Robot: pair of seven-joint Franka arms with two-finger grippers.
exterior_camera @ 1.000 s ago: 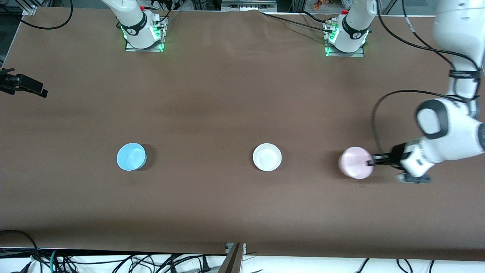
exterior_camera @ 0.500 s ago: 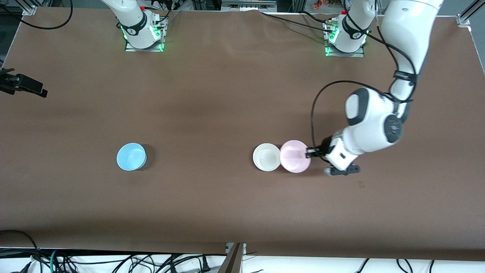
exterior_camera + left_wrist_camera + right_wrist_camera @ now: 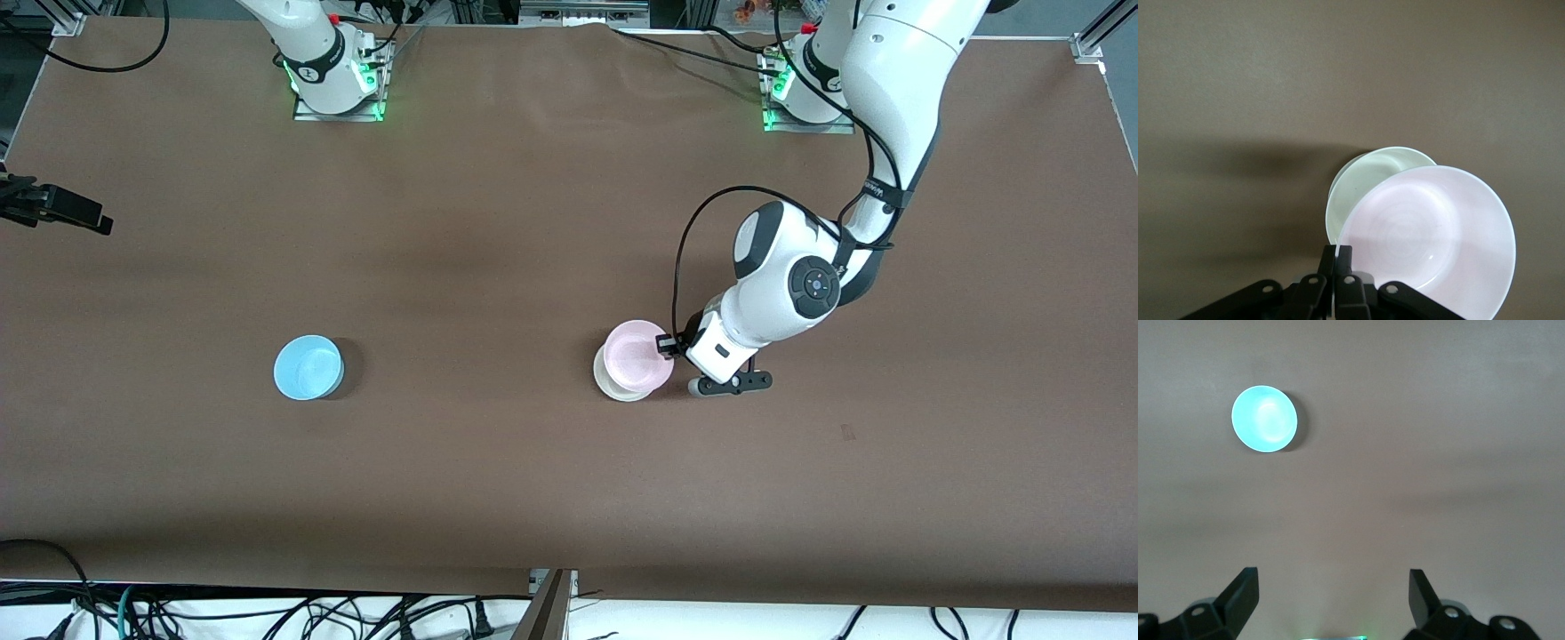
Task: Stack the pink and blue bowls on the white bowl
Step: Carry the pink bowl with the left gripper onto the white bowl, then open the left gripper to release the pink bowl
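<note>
now my left claw (image 3: 665,345), pinching the pink bowl's (image 3: 636,356) rim, holds it off centre over the white bowl (image 3: 613,388), while my right claw (image 3: 1331,593) waits spread.

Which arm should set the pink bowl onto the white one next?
The left. Its tool already grips the pink bowl by the rim, over the white bowl but off centre. The right tool is open, high above the table.

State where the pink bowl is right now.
The pink bowl hangs in the left hand, over the white bowl but off-centre, mid-table.
</note>
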